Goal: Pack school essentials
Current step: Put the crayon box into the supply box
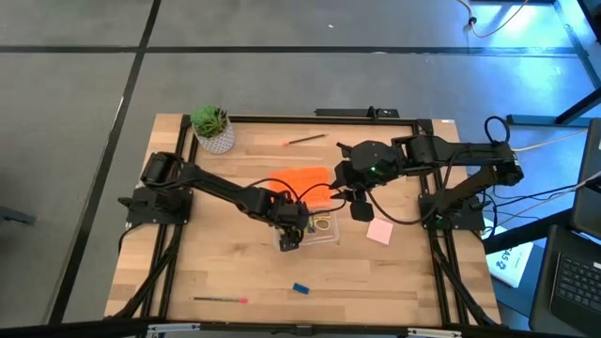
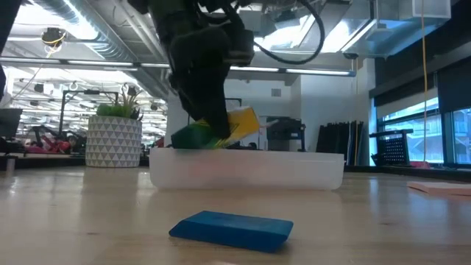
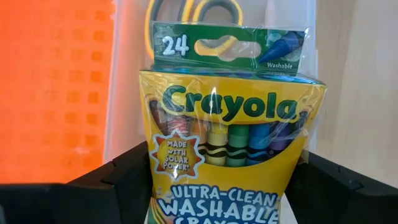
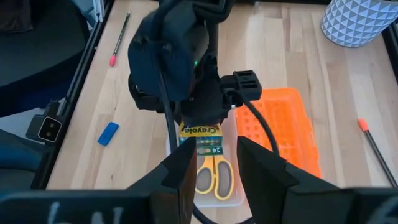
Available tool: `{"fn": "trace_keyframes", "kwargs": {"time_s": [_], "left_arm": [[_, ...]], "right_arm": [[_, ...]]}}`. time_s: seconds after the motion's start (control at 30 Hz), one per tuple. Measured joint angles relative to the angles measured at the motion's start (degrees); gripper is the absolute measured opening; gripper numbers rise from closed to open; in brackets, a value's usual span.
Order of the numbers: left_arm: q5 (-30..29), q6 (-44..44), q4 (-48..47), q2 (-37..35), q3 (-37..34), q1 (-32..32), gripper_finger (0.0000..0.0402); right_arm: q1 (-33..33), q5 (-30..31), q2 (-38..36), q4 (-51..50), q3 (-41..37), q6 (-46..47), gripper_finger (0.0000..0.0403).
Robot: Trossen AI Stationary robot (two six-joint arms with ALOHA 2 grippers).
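My left gripper (image 1: 291, 235) is over the clear box (image 1: 319, 232) and shut on the yellow-green crayon box (image 3: 229, 143). In the low view the crayon box (image 2: 221, 129) tilts at the clear box's rim (image 2: 246, 156). Yellow-handled scissors (image 4: 214, 175) lie inside the clear box. My right gripper (image 1: 362, 204) hovers open just right of the orange lid (image 1: 305, 181), touching nothing. The pink pad (image 1: 378, 232), the blue block (image 1: 300, 288), a pink-tipped pencil (image 1: 221, 299) and an orange-tipped pencil (image 1: 305, 140) lie flat on the table. My left gripper pinches the crayon box between its two fingers (image 3: 124, 180), one on each narrow side of its lower printed end (image 3: 163, 186). It comes from above, slanting down. The box's green flap end (image 3: 227, 50) points away into the clear box; whether that end rests on the floor I cannot tell.
The orange lid lies flat against the clear box's far side. A potted plant (image 1: 214, 129) stands at the far left corner. Bare wood lies at the near side around the blue block (image 2: 232, 228). Dark frame rails border the table's left and right edges.
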Motion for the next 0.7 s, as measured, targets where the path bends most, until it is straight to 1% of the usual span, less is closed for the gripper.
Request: {"fn": "trace_keyframes", "kwargs": {"time_s": [0.17,0.47,0.7], "left_arm": [[0.0,0.0,0.1,1.8,0.0,0.0,0.0289],[0.1,0.0,0.0,2.5,0.0,0.2,0.0289],[0.4,0.0,0.2,3.6,0.0,0.1,0.0289]], "right_arm": [[0.0,-0.1,0.0,-0.5,0.0,0.0,0.0116],[0.0,-0.1,0.0,-1.7,0.0,0.0,0.0116],[0.0,-0.1,0.0,-5.7,0.0,0.2,0.0116]]}}
